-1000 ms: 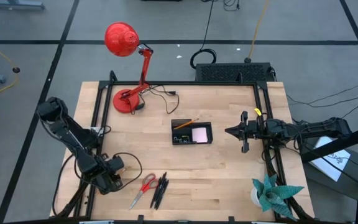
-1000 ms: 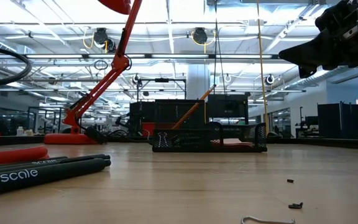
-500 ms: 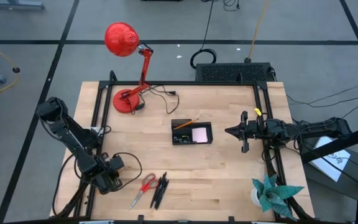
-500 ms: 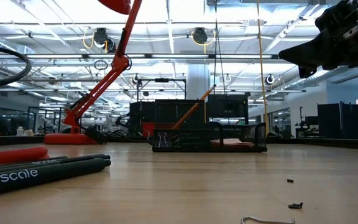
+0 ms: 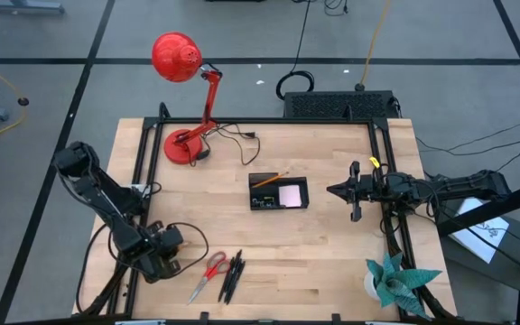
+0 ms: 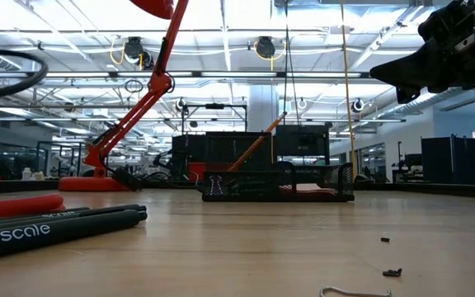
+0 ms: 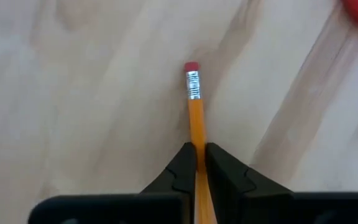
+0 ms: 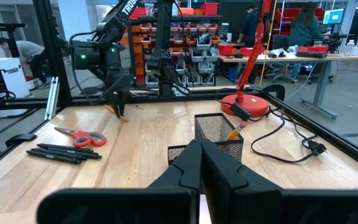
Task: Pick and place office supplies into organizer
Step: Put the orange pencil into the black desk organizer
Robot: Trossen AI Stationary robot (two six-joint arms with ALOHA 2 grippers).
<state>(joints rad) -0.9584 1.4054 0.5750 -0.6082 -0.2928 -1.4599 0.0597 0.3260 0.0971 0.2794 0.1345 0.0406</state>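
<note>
My left gripper [image 5: 166, 247] stands at the table's near left, shut on an orange pencil [image 7: 195, 118] with a pink eraser; the right wrist view shows this gripper [image 8: 118, 102] pointing down. Just to its right lie red-handled scissors [image 5: 208, 271] and black pens [image 5: 233, 275], flat on the wood. The black organizer [image 5: 278, 192] stands mid-table and holds another pencil [image 5: 269, 178], leaning on its rim, and a pink pad [image 5: 289, 195]. My right gripper [image 5: 330, 190] hovers shut to the right of the organizer, above the table. My left gripper pinches the pencil's orange shaft [image 7: 199, 155] between its two fingers, back from the eraser end [image 7: 192, 68]. The fingers come from above and lie across the pencil. Whether the pencil is clear of the wood, I cannot tell.
A red desk lamp [image 5: 183, 81] stands at the far left with its cord [image 5: 233, 135] trailing on the wood. A teal paper plant [image 5: 400, 282] sits at the near right corner. A black box [image 5: 337, 104] lies beyond the far edge. Tiny black bits [image 6: 392, 271] lie near the front.
The cable loop of my left arm shows a little higher in the low view than before. Scissors, pens and organizer lie as they did, and my right gripper has kept still.
</note>
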